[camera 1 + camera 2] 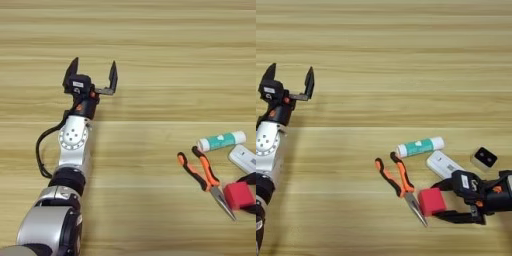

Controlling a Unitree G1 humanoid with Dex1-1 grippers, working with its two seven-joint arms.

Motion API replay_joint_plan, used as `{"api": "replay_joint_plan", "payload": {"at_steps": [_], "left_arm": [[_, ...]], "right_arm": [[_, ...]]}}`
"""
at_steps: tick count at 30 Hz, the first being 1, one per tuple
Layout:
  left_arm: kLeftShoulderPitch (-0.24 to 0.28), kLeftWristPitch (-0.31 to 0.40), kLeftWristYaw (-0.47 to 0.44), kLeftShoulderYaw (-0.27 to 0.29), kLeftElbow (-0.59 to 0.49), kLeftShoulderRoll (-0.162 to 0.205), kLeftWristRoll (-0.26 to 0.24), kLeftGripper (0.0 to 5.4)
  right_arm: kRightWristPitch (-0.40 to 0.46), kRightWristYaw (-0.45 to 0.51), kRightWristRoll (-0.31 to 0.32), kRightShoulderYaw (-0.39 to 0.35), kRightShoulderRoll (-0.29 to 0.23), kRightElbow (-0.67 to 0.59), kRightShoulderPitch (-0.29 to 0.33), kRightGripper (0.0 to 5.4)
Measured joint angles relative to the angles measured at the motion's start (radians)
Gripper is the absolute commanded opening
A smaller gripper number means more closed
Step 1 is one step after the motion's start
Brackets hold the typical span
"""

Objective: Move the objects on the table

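The left tool (93, 75) hangs over bare counter (150, 60) at upper left, its two black fingers spread wide. At lower right lie the white-and-green tube (221, 141), a white device (244, 158) just below it, orange-handled pliers (204, 179), and a red cube (238, 195) beside their tips.

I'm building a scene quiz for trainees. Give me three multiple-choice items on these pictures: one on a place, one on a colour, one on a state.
1. Where does the tube lie?
A. beyond the pliers
B. inside the left pincer
C. on the cube

2. What colour is the cube?
A. blue
B. red
C. green

3. How is the right pincer?
A. far from everything
B. holding the pliers
C. fingers on either side of the cube

Answers: 1 A, it lies just past the handles. 2 B, it is plainly red. 3 C, one black finger shows above the cube, one below.
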Motion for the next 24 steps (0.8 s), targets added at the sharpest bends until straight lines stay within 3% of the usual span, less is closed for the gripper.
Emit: {"api": "replay_joint_plan", "payload": {"at_steps": [16, 21, 24], "left_arm": [[0.000, 0.000, 0.000, 0.001, 0.002, 0.000, 0.000, 5.40], [0.000, 0.000, 0.000, 0.002, 0.003, 0.000, 0.000, 5.40], [-0.001, 0.000, -0.001, 0.004, 0.004, 0.001, -0.001, 5.40]], "right_arm": [[0.037, 0.001, 0.049, -0.002, 0.000, -0.058, -0.004, 2.30], [0.069, 0.000, 0.110, -0.029, 0.000, -0.086, -0.040, 2.30], [0.100, -0.005, 0.168, -0.068, 0.002, -0.097, -0.093, 2.30]]}}
